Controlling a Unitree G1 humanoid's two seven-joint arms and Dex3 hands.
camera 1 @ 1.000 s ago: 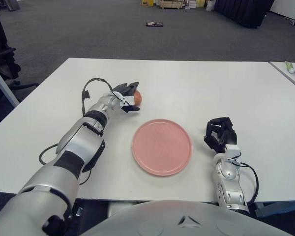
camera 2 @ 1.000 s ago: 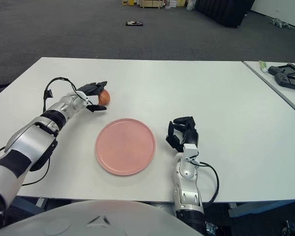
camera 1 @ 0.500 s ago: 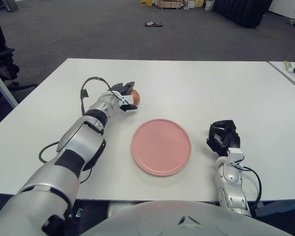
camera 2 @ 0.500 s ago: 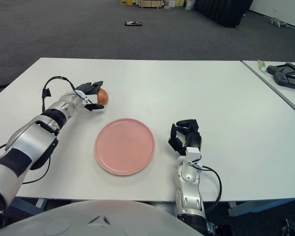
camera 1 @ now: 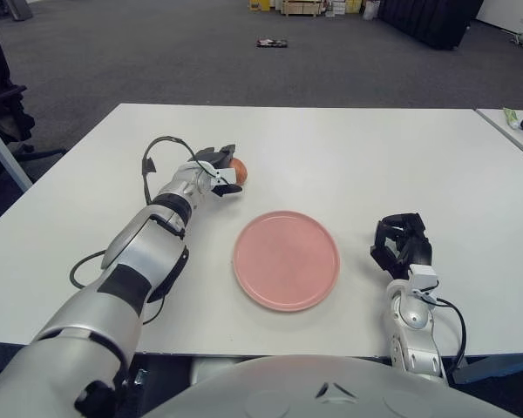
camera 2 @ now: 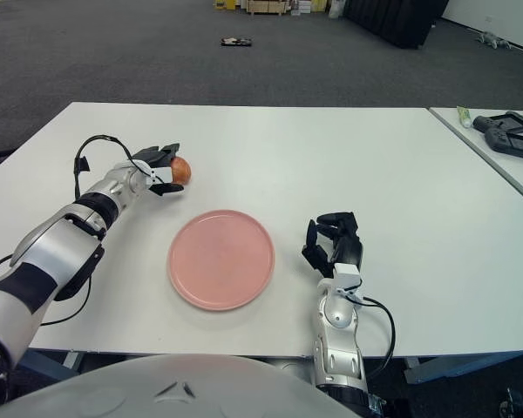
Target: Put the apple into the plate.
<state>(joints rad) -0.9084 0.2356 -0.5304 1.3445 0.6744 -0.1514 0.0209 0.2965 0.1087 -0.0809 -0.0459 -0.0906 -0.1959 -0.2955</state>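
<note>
- Here, the left hand (camera 1: 216, 171) was open around the small red-orange apple (camera 1: 237, 171), upper left of the round pink plate (camera 1: 286, 259).
- The right hand (camera 1: 401, 246), fingers curled and holding nothing, showed right of the plate.

The left hand (camera 1: 216, 168) covers the near-left side of the apple (camera 1: 239, 171) — only its far-right part shows. On the second table (camera 2: 506, 157) at far right — cut by the edge — a dark device (camera 2: 506, 124) looks like a handheld game console.

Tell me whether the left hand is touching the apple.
Touching. In the left eye view the left hand has its dark fingers spread open above and below the apple, with no gap visible; the right eye view shows the same.
</note>
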